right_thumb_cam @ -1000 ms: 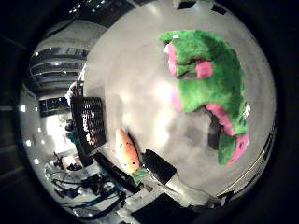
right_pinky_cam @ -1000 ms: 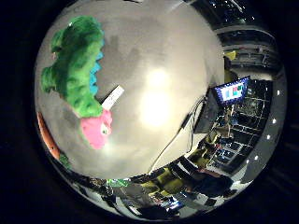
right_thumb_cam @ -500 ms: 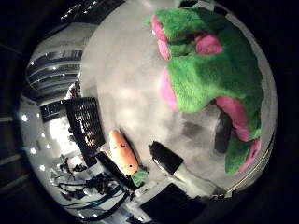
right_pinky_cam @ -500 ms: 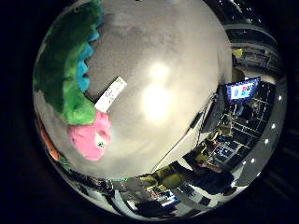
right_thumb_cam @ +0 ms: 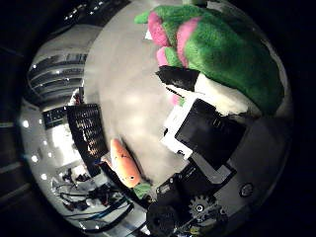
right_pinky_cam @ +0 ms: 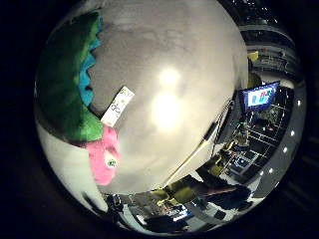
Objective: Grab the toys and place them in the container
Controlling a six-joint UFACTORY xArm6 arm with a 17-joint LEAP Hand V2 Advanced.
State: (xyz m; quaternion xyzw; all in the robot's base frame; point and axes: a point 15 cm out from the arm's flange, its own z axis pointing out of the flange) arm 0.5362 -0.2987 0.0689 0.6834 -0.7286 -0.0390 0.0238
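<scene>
Grey and bare, the bench (right_pinky_cam: 169, 59) is filling most of both palm views, with a dim room of shelves and a lit screen (right_pinky_cam: 260, 95) lying beyond its edge.

Nearest to the palm, the hand (right_thumb_cam: 207, 133) is reaching in over the green plush toy (right_thumb_cam: 232, 54). One white and black finger is lying across the toy's lower edge with its dark tip touching or nearly touching the fur beside the pink patches; whether the fingers are curling around the toy or only resting straight against it I cannot tell. The toy is looming large right under the palm, so the hand is probably being placed here to gather it up first, as the closest thing to take.

On the little-finger side the same toy is showing its blue-edged back, a white label (right_pinky_cam: 117, 105) trailing flat on the bench, and a pink head (right_pinky_cam: 104, 154) sticking out past the green.

Further off on the thumb side, a carrot toy (right_thumb_cam: 123, 163) with a green top is lying on the bench, well apart from the plush toy, next to a dark slatted basket (right_thumb_cam: 89, 133) near the bench edge. That basket is likely the container, and the carrot is waiting its turn.
</scene>
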